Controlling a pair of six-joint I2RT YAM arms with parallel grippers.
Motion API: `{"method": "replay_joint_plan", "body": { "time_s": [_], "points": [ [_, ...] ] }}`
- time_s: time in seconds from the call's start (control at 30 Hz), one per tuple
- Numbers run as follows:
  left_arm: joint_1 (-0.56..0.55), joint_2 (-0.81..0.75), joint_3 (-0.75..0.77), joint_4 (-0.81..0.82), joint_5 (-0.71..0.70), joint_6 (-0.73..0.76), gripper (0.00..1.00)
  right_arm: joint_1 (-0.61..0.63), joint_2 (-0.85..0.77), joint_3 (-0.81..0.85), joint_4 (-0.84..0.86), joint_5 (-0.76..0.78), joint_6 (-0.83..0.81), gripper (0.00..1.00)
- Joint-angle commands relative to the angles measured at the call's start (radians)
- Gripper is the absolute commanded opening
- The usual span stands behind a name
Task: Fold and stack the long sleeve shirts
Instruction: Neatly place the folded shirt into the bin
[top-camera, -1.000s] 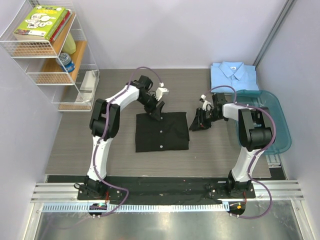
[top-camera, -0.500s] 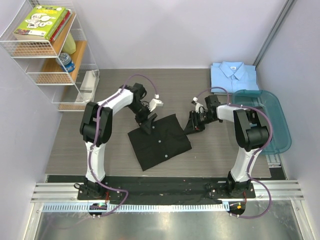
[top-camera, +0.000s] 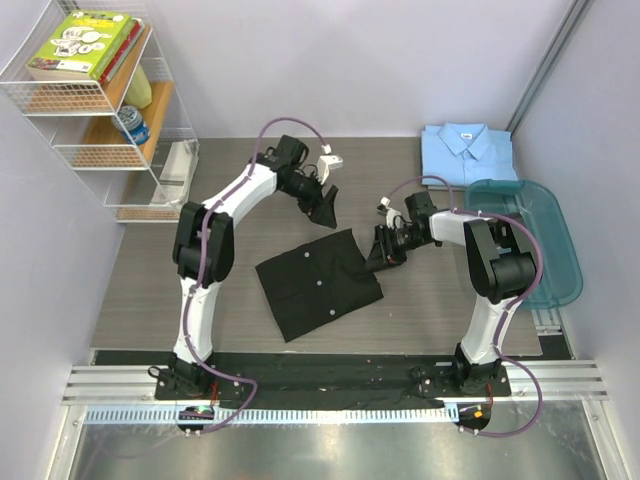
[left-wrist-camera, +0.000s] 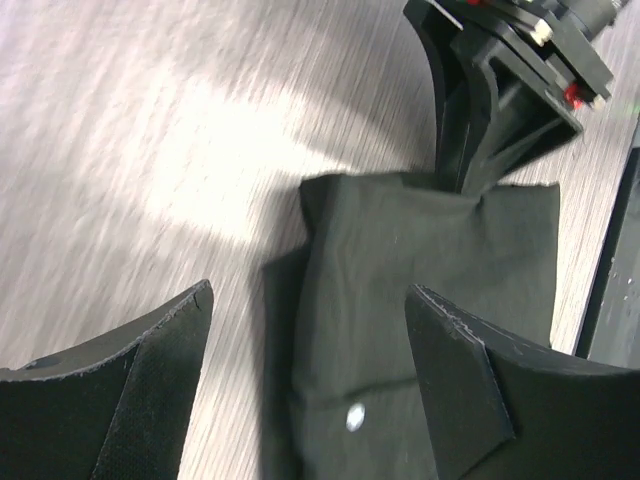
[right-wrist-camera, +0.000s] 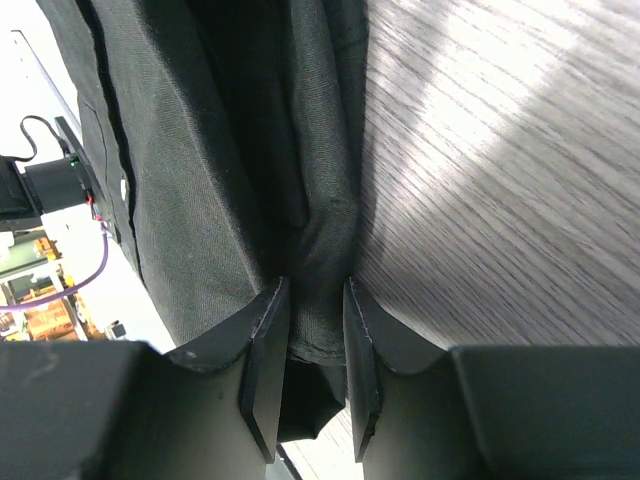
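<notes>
Black cloth: folded black shirt (top-camera: 318, 282) lies skewed on the desk (top-camera: 230, 300), just below the left tool (top-camera: 327, 207), whose jaws are apart and empty | right tool (top-camera: 380, 252) clamped on the hem nearest it | light blue shirt (top-camera: 467, 152) folded, well beyond the right tool | risk: a one-sided pull likely drags the folds open or bunches them.

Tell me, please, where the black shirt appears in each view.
Top external: black shirt mid-table, skewed, between the arms.
Left wrist: black shirt lower centre, running right.
Right wrist: black shirt fills the upper left.
Shared landmark: the right gripper pinching its edge, seen in all three.
</notes>
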Motion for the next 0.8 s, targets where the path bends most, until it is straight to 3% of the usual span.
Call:
{"method": "replay_joint_plan", "body": {
  "time_s": [0.0, 0.23, 0.4, 0.5, 0.67, 0.77],
  "points": [
    [-0.032, 0.062, 0.025, 0.068, 0.044, -0.064, 0.78, 0.0, -0.024, 0.003, 0.006, -0.023, -0.02, 0.34],
    [-0.066, 0.084, 0.021, 0.126, 0.033, -0.061, 0.73, -0.038, -0.041, 0.018, -0.022, -0.041, -0.019, 0.34],
    [-0.072, 0.118, 0.045, 0.131, 0.041, -0.063, 0.51, -0.055, -0.044, 0.009, -0.029, -0.015, -0.049, 0.32],
    [-0.071, 0.121, 0.04, 0.117, 0.07, -0.038, 0.44, -0.06, -0.016, 0.009, -0.019, -0.031, -0.039, 0.31],
    [-0.071, 0.121, 0.03, 0.104, 0.082, -0.032, 0.45, -0.055, 0.002, -0.008, 0.026, -0.072, -0.008, 0.31],
    [-0.071, 0.116, 0.025, 0.113, 0.087, -0.038, 0.47, -0.042, 0.01, -0.014, 0.04, -0.086, 0.011, 0.36]
  ]
}}
